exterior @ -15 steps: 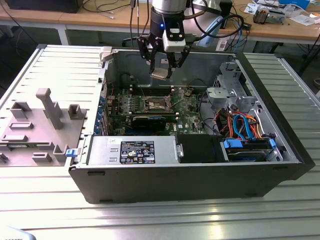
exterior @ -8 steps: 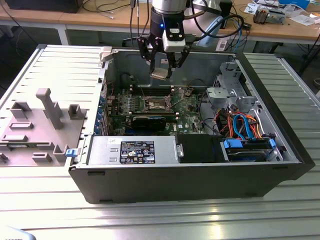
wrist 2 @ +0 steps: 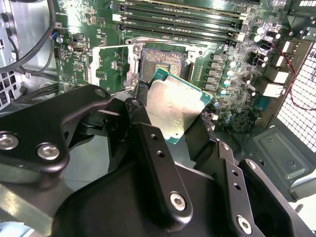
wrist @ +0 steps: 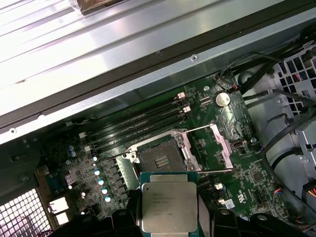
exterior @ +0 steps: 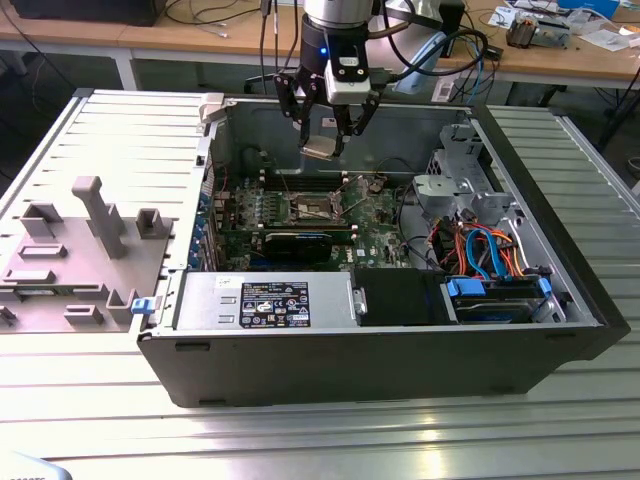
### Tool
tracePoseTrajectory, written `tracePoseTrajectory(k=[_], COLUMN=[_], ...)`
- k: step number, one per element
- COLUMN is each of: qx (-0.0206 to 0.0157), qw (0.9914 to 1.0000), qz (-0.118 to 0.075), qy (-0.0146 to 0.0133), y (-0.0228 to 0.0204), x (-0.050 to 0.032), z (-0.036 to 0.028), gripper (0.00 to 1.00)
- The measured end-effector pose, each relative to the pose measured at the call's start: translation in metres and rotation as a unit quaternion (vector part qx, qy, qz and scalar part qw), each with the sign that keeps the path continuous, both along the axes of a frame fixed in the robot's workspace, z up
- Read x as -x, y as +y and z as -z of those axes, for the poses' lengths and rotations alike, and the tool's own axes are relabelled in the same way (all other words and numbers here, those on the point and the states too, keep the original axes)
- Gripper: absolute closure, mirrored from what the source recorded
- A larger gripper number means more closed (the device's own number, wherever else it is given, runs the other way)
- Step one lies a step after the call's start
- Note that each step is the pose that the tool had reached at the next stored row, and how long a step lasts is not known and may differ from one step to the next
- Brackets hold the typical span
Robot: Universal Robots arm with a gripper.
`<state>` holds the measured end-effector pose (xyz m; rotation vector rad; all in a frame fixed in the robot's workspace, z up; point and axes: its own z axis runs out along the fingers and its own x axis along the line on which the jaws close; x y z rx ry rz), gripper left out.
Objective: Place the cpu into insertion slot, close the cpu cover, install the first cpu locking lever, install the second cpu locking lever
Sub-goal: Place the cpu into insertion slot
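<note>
— Where's the cpu?
— Clamped between the arm's jaws, tilted, in the air over the open computer case, near its far wall.
— And the insertion slot?
— Below, on the green motherboard, well apart from the chip.
— The case?
— Lying mid-table, on the ribbed metal table.

- The arm ends in a round silvery-grey wrist segment, with a blue light glowing on the black collar below it.
- Black cables loop away from the wrist.
- The hand is black and made of jointed links, with a white block on its base.
- In the second wrist view, the fingers are flat matte bars with small holes and silver screws.
</note>
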<state>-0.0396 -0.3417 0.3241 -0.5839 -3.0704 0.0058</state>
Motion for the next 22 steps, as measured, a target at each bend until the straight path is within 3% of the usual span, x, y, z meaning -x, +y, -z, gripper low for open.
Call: tracePoseTrajectory(k=[22], qx=[0.0000], qw=[0.99998], qz=[0.007], qy=[0.0000], y=[0.0000], x=[0.0000], z=[0.0001], gripper=[0.45])
